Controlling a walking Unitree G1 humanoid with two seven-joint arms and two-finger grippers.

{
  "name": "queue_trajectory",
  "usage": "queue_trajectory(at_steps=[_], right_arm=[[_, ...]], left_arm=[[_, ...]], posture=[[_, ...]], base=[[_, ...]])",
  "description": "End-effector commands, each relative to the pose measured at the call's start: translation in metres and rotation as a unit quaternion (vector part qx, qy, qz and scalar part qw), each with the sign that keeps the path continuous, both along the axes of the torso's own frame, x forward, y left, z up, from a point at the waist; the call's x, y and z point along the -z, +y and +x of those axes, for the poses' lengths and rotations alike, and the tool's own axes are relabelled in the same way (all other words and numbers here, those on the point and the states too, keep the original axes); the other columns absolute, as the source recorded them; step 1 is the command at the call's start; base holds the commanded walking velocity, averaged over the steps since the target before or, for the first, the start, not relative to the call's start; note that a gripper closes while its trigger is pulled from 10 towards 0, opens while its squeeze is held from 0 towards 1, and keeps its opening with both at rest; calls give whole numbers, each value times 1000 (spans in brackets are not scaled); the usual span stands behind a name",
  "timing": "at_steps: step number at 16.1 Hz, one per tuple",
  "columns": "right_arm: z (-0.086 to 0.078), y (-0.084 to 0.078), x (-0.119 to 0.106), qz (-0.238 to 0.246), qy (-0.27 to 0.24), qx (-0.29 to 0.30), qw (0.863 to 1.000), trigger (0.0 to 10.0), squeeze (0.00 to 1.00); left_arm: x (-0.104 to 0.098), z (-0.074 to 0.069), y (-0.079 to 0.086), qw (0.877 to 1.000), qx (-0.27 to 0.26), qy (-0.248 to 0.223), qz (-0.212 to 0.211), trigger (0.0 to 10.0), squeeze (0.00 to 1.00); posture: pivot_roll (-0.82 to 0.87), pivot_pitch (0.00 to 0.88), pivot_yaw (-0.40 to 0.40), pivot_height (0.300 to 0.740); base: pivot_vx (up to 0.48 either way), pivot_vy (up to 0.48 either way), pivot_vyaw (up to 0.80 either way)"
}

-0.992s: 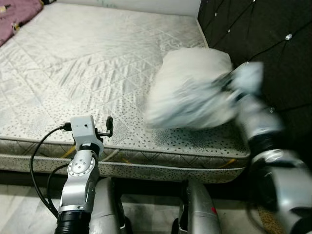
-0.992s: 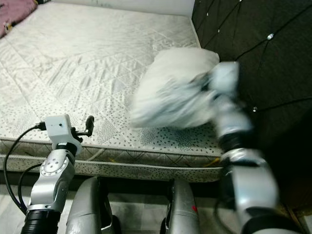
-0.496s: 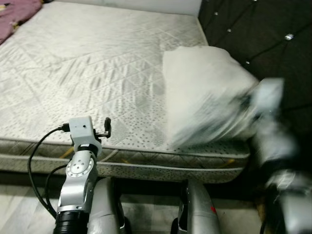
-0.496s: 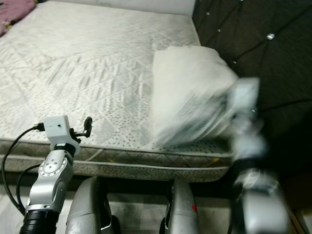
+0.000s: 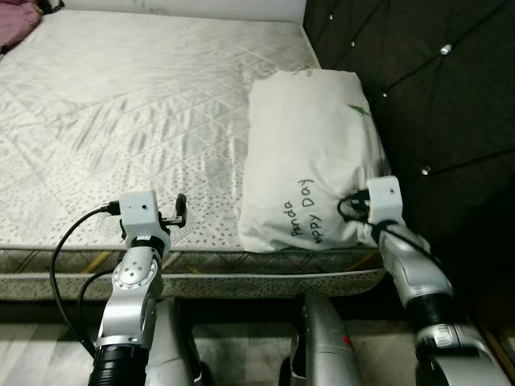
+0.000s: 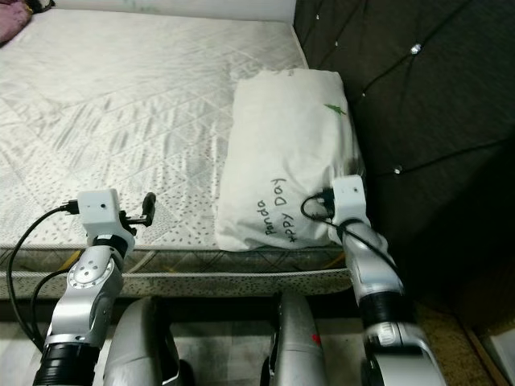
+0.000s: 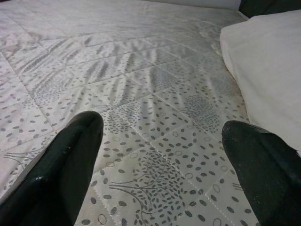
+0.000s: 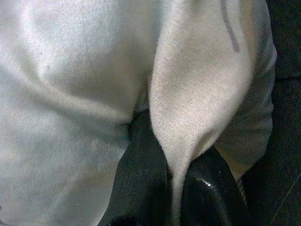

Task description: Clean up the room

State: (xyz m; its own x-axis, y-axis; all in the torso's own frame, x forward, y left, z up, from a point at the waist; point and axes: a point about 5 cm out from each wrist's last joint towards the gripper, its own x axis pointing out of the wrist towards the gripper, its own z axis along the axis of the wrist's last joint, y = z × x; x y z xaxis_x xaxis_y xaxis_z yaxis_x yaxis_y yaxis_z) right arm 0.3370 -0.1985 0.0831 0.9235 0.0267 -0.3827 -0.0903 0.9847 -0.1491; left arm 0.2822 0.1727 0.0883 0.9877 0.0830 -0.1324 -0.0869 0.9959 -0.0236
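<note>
Quilted fabric, grey-white: that's the mattress [image 5: 121, 104], bare, printed with little dots and leaf shapes, and it takes up most of the head views. Its front edge runs across right in front of the robot.
Headboard [image 5: 434, 88]: black tufted padding with shiny studs, standing along the mattress's right edge.
Pillow [image 5: 310, 157]: white, lying flat along the right edge of the mattress, tucked up against the headboard, its near end at the front right corner. Handwriting-style "Panda Happy Day" printed near that end, plus a small green mark further up.
Right arm: bent at the elbow, coming up from below the front edge, forearm angled in toward the pillow's near right corner, wrist camera block sitting right at the pillow.
Right gripper [image 8: 171, 186]: the two black fingers [image 8: 141, 188] are pinched together on a fold of the pillow's cloth, the fabric bunched up and running down between them in the right wrist view.
Left arm: raised straight up from below, wrist just over the front edge of the mattress, well apart from the pillow. A black cable loops off its wrist.
Left gripper [image 7: 162, 174]: fingers spread wide with nothing between them, hovering low over the dotted mattress, the pillow's edge off to one side.
Pink cloth [image 5: 20, 12]: just a bit of it at the far left corner.
</note>
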Motion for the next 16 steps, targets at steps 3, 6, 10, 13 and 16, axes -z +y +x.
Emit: queue_trajectory(at_steps=[3,6,10,13,16], right_arm=[[38,0,-42,-17,-47,-12,999,0,0],[59,-24,-84,-24,-92,60,994,0,0],[58,-62,-101,-7,-101,161,982,0,0],[54,-72,-94,12,-89,178,980,0,0],[45,-64,-63,12,-46,153,987,0,0]], left_arm=[[0,4,-1,1000,-6,5,6,10000,0],[-1,3,2,1000,-14,4,8,10000,0],[0,2,8,1000,-26,8,15,10000,0],[1,1,9,999,-29,9,17,10000,0],[1,2,8,999,-25,10,18,10000,0]], posture=[[-46,0,-42,555],[-37,0,-47,555],[-26,0,-51,555],[-26,0,-52,555],[-34,0,-42,555]], base=[[0,0,0],[0,0,0],[0,0,0],[0,0,0],[0,0,0]])
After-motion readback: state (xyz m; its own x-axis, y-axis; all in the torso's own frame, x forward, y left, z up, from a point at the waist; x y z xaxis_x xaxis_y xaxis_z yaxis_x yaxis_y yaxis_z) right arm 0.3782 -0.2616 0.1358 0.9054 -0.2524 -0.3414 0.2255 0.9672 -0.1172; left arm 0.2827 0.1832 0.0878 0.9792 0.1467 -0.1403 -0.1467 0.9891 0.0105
